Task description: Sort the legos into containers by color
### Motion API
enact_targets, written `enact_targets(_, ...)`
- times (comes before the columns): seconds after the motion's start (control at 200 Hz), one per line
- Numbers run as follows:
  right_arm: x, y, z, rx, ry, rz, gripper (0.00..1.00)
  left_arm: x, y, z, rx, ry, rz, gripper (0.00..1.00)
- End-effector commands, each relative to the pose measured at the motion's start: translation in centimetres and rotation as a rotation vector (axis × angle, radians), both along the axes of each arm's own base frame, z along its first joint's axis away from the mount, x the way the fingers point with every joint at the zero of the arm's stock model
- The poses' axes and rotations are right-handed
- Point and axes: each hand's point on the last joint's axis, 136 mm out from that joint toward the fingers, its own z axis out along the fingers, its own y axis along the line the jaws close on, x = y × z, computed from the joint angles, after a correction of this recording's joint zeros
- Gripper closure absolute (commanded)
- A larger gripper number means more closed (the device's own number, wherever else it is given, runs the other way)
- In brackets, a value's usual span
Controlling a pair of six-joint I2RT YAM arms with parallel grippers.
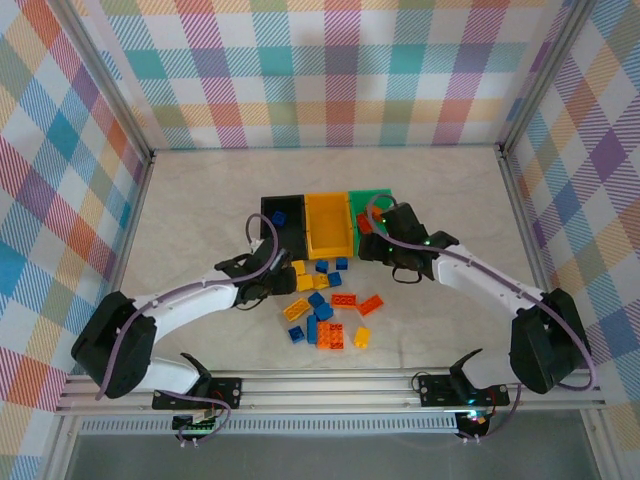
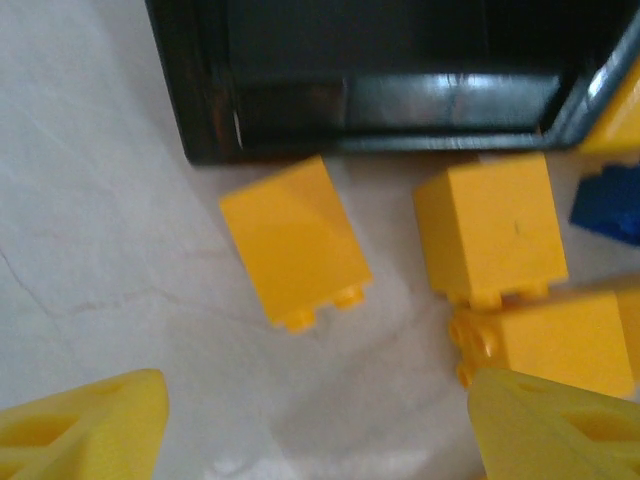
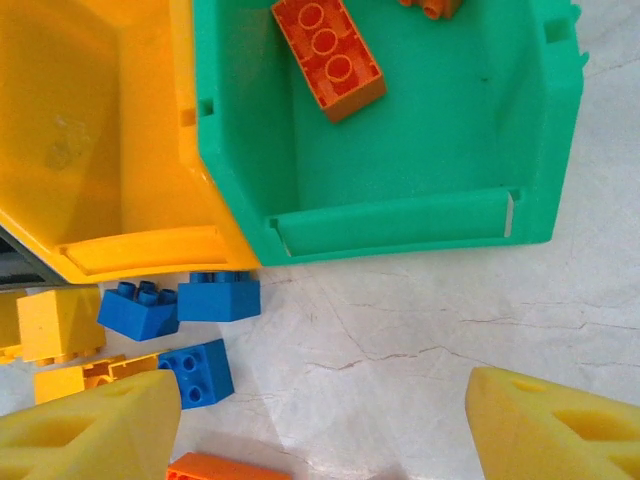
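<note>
Ahead of the left gripper, jaws apart, a yellow brick lies on its side just before the black bin, studs pointing back toward the fingers. The right gripper, jaws likewise apart, hangs before the green bin, where an orange brick lies with its long axis diagonal.
</note>
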Motion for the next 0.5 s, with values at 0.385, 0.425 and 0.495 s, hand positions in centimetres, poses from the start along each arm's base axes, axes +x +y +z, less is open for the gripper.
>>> enact_targets(0.385, 0.1, 0.3, 3.3, 0.057, -0.083, 0.008, 0.24, 4.6, 0.5, -0.8, 0.040, -0.123, 0.045, 0.30)
enact_targets(0.425, 0.1, 0.3, 3.4, 0.059, -0.084, 0.007, 0.24, 4.6, 0.7, -1.2, 0.043, -0.117, 0.052, 0.31)
enact_targets(0.495, 0.1, 0.3, 3.4, 0.062, -0.083, 0.005, 0.24, 4.7, 0.8, -1.7, 0.030, -0.115, 0.057, 0.32)
